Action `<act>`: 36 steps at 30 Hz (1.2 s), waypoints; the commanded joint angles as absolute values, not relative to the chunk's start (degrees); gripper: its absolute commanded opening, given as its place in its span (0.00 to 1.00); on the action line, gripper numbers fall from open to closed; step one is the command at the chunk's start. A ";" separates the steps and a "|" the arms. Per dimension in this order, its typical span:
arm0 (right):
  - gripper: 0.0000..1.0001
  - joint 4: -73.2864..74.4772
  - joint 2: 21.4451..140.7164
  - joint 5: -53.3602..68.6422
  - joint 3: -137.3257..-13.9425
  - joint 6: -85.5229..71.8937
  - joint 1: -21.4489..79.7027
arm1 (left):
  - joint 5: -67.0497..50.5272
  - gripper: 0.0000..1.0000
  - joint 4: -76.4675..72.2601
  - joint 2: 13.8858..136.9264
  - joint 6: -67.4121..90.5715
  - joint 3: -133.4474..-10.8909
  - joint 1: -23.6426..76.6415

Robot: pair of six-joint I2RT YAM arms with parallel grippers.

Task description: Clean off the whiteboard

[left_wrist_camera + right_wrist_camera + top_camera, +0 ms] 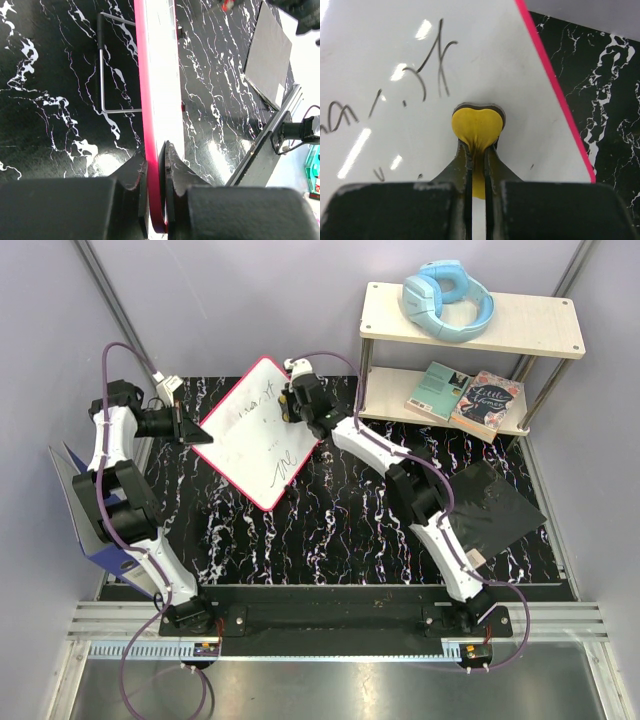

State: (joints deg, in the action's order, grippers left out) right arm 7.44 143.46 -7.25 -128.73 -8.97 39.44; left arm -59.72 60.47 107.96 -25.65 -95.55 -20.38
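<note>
The whiteboard (262,435) has a red-pink rim and dark handwriting (280,455), and it stands tilted over the marbled table. My left gripper (199,431) is shut on its left corner. In the left wrist view the board is edge-on, and the jaws of that gripper (156,170) clamp the red rim (150,100). My right gripper (288,410) is at the board's upper part, shut on a yellow eraser (476,127) whose dark face rests against the white surface (485,55). Handwriting (432,65) lies just left of and above the eraser. A wire stand (102,75) shows behind the board.
A two-level shelf (530,325) at the back right carries blue headphones (447,298) on top and two books (437,390) (487,403) below. A black flat pad (495,505) lies by the right arm. A blue-grey folder (85,510) leans at the left edge.
</note>
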 commanded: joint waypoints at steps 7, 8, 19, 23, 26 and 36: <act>0.00 12.13 143.88 3.07 -125.59 -8.26 52.20 | -54.05 0.00 55.72 103.89 -36.56 -98.53 -15.82; 0.00 12.04 143.88 3.34 -126.12 -8.44 52.56 | -53.97 0.00 55.72 103.80 -36.65 -98.53 -15.82; 0.00 15.20 148.26 6.32 -142.28 -7.83 54.58 | -50.36 0.00 55.90 101.16 -40.08 -97.30 -15.56; 0.00 16.35 149.85 7.91 -145.81 -7.29 54.93 | -50.10 0.00 56.25 100.99 -40.25 -97.38 -15.47; 0.00 16.52 150.38 4.93 -145.90 -8.52 54.93 | -49.92 0.00 56.51 100.99 -40.25 -97.65 -15.47; 0.00 19.16 151.87 -8.35 -145.46 -12.48 51.25 | -48.87 0.00 58.79 99.93 -42.36 -99.23 -15.12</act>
State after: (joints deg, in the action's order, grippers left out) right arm 13.69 146.39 -4.95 -146.36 -10.26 53.17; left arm -54.89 60.77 104.64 -28.45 -96.01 -18.09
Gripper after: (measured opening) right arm 0.050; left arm 0.148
